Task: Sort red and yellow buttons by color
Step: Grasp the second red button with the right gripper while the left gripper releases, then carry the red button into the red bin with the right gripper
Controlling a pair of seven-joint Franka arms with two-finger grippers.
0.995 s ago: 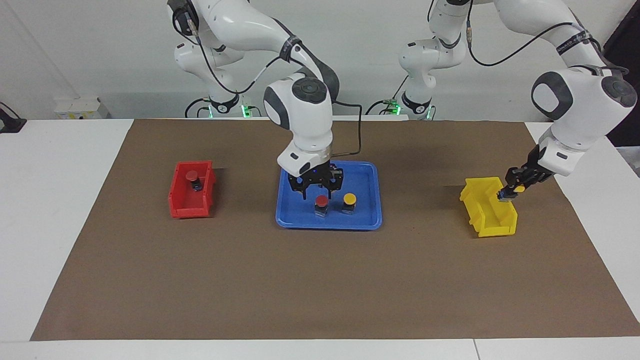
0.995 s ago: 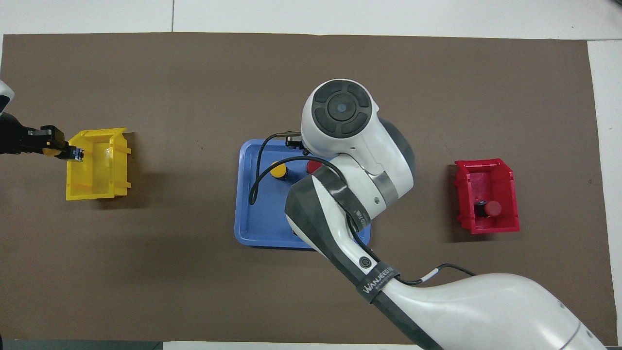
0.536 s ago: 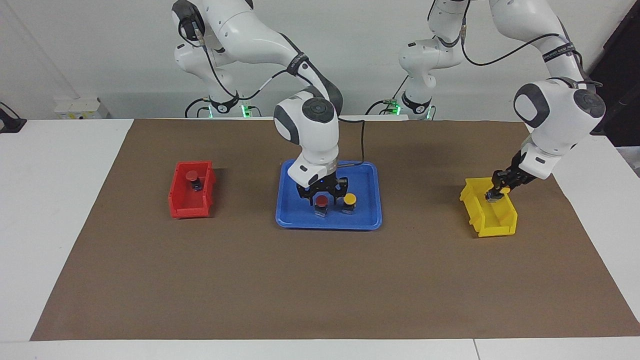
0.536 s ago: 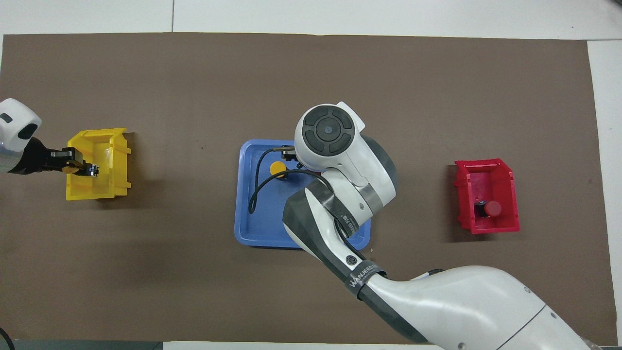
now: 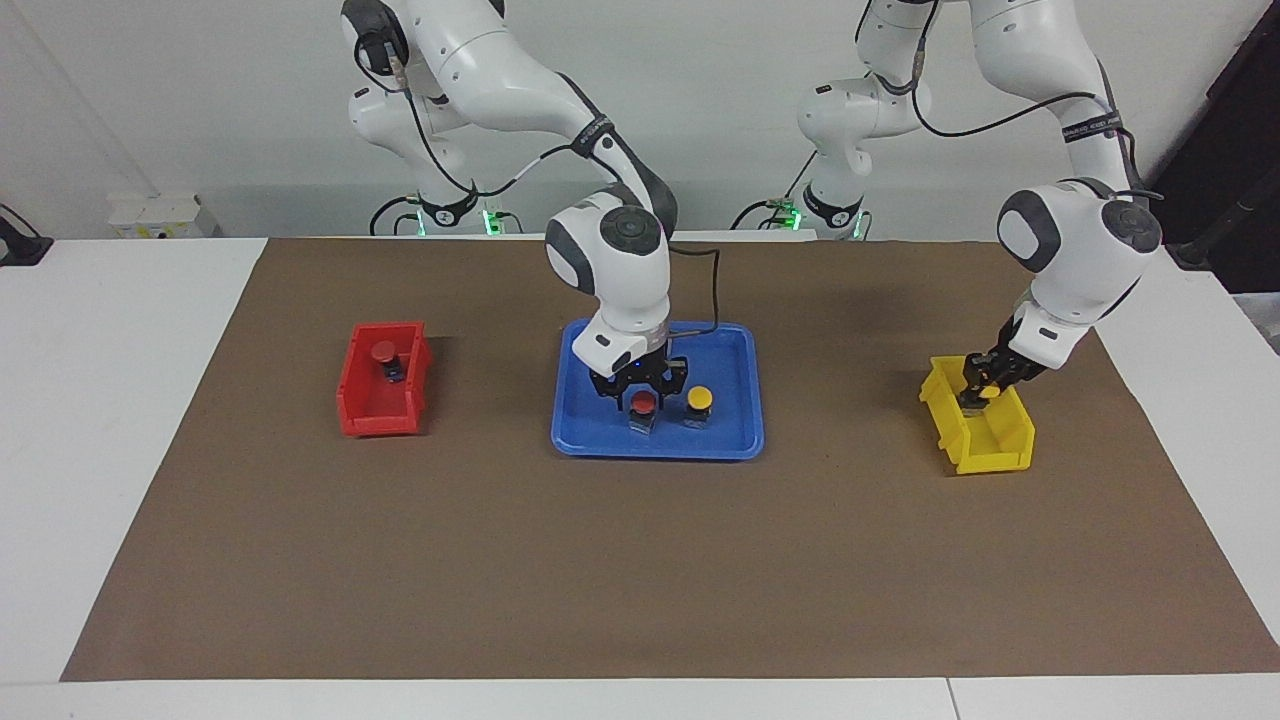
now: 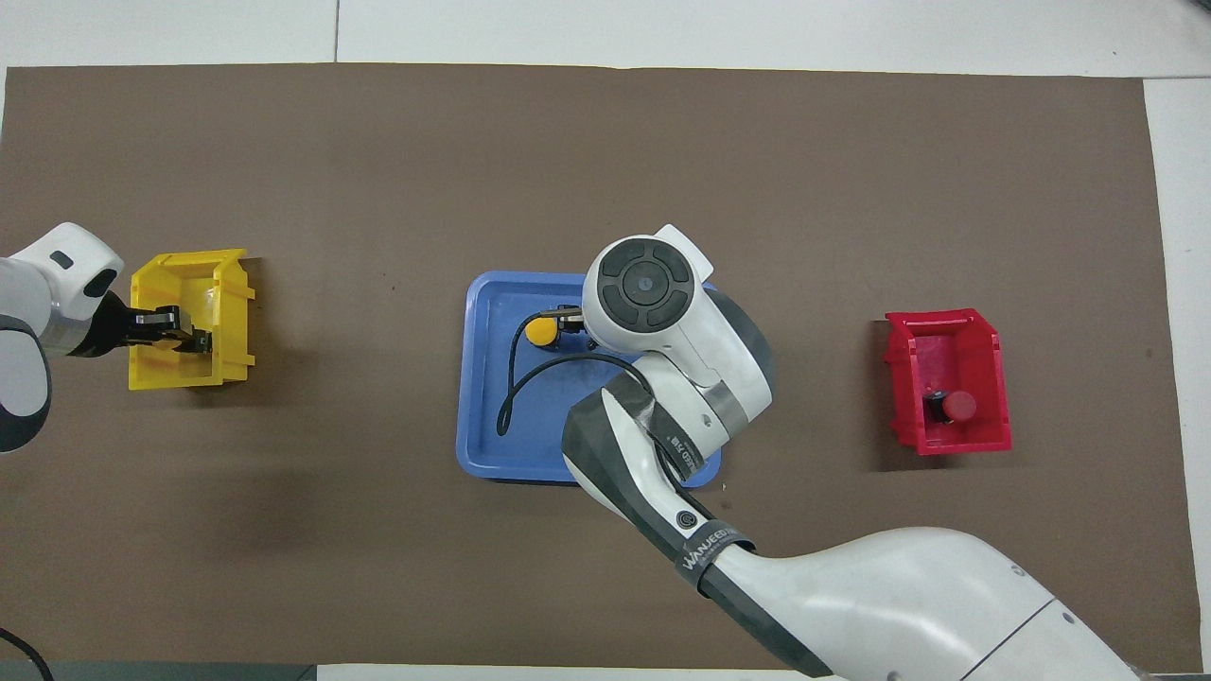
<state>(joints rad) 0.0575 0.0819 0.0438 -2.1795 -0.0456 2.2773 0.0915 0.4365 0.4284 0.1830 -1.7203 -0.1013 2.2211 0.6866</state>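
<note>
Worktop point(image 5: 130, 420): white surface carrying a brown mat point(image 5: 640, 560), on which all items sit.
Blue tray point(image 5: 735, 440): at the middle of the mat, between the two bins.
Red bin point(image 5: 352, 410): toward the right arm's end of the worktop, well apart from the tray.
Yellow bin point(image 5: 990, 455): toward the left arm's end of the worktop, well apart from the tray.
Red button in bin point(image 5: 384, 352): stands inside the red bin, upright, red cap on top of its dark body.
Red button on tray point(image 5: 643, 403): stands upright on the blue tray, just beside the yellow button on the side toward the right arm's end. Hidden under the right arm in the overhead view.
Yellow button on tray point(image 5: 699, 399): stands upright on the tray, cap up, untouched.
Right tool point(image 5: 642, 392): lowered onto the tray, its fingers on either side of the red button on tray. They have not clamped it yet.
Carried yellow button point(image 5: 988, 391): held in the left tool, down within the yellow bin near the end nearer the robots. Whether it rests on the bin floor cannot be told.
Left tool point(image 5: 982, 392): tilted down into the yellow bin, closed on the carried yellow button.
</note>
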